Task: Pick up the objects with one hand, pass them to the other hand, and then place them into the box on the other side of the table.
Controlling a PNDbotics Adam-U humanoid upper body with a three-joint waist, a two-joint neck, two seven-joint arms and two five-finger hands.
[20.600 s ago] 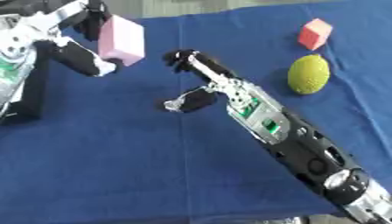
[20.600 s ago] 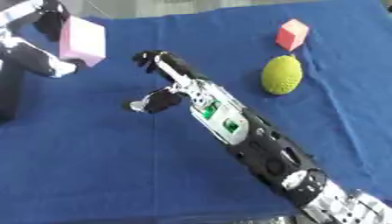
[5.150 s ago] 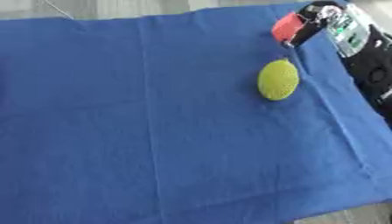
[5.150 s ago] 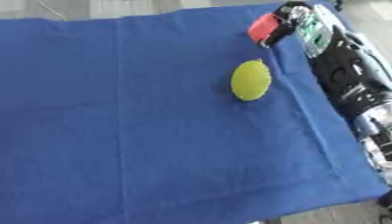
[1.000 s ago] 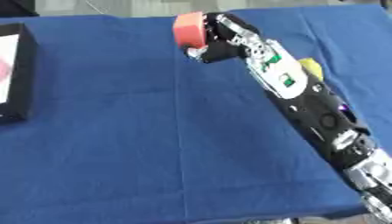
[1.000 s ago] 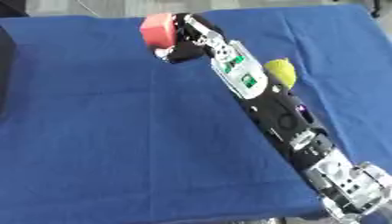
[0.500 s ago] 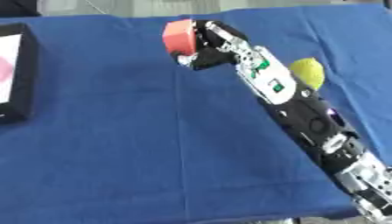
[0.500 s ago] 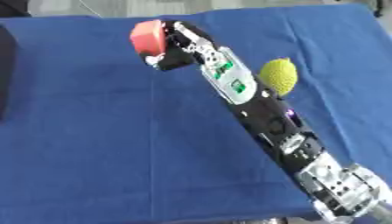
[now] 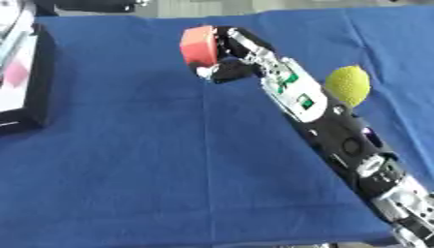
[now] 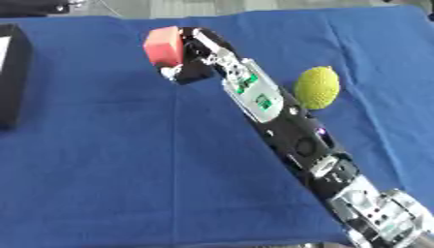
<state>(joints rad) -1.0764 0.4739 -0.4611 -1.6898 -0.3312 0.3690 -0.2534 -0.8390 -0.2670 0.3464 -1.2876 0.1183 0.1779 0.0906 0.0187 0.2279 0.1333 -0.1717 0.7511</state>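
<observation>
A red block is held above the blue cloth, with my right hand shut on it; the fingers curl round its right side. The right arm stretches diagonally from the lower right corner up to the block. A yellow-green bumpy ball lies on the cloth to the right of the arm. The black box sits at the left edge, with something pink inside on a white lining. My left hand shows partly at the top left in both views.
A blue cloth covers the table; its front edge runs along the bottom of the view.
My right hand has carried the red block leftward, and the arm has swung left with it. The ball and box have kept their places on the cloth.
</observation>
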